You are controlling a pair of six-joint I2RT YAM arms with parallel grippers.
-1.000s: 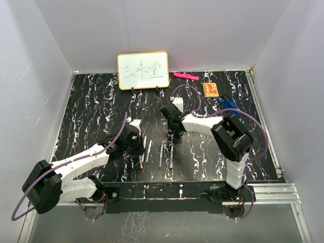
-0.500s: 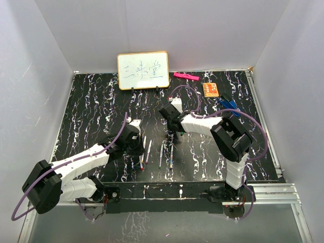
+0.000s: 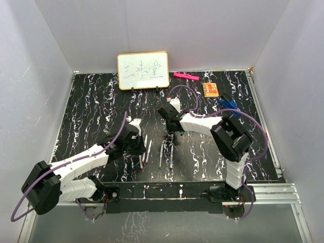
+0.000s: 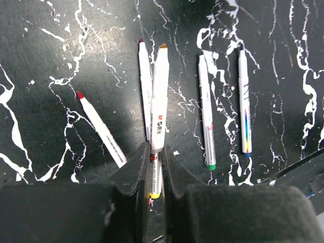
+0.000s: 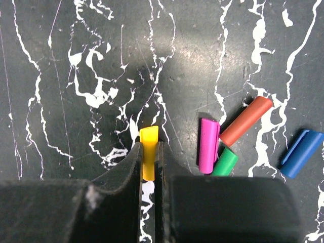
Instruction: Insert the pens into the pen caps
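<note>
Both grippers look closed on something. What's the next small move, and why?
Probably raise the right gripper with its yellow cap off the table, toward the left gripper's pen: both jaws are shut on their pieces, and that pen's gripped end shows yellow, matching.

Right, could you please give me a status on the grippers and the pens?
Left gripper shut on one pen. Right gripper shut on yellow cap. Four other pens lie loose. Nothing obvious in the way.

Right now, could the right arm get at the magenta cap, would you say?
Probably not yet: the right gripper is shut on the yellow cap. The magenta cap lies close beside it, uncovered, so the way looks free once those jaws are empty.
</note>
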